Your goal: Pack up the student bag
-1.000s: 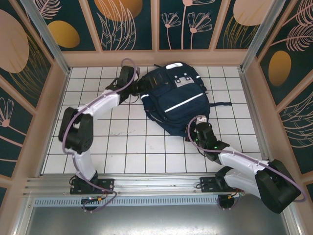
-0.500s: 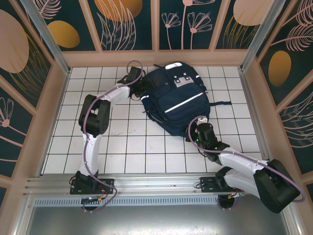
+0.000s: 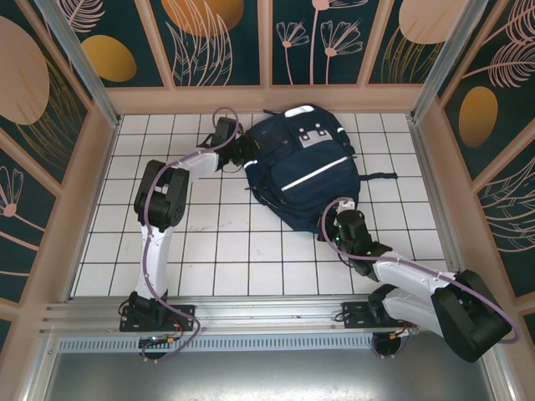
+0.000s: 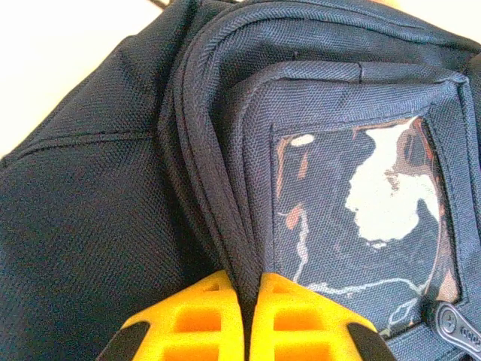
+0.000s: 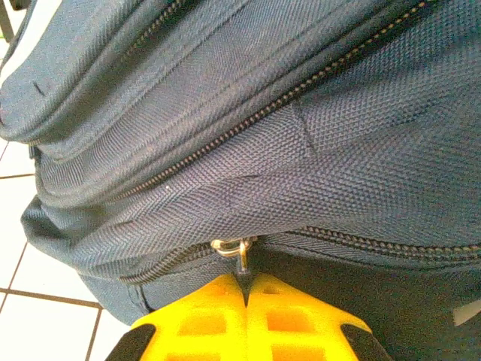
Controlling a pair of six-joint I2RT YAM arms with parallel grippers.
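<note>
A large dark navy student bag (image 3: 305,171) lies flat on a white tiled table (image 3: 217,242), with one hand at each of two opposite sides.

The left hand (image 4: 244,282) is pinched shut on a raised seam at the bag's edge, and the fabric ridge runs straight out from between its yellow fingers (image 4: 203,316). Just ahead and to the right of this hand is a clear pocket (image 4: 361,226) sewn into the bag, shiny with reflections. To its left is plain navy cloth.

The right hand (image 5: 246,284) is closed tight on a small metal zipper pull (image 5: 242,256) at the bag's near edge. A closed zipper line runs away to either side of the pull. A second zipper crosses the bulging fabric ahead of it. White tiles show below and to this hand's left.

From above, a thin dark strap (image 3: 380,177) trails from the bag onto the table beyond the right hand. Patterned walls (image 3: 221,42) enclose the table on three sides.
</note>
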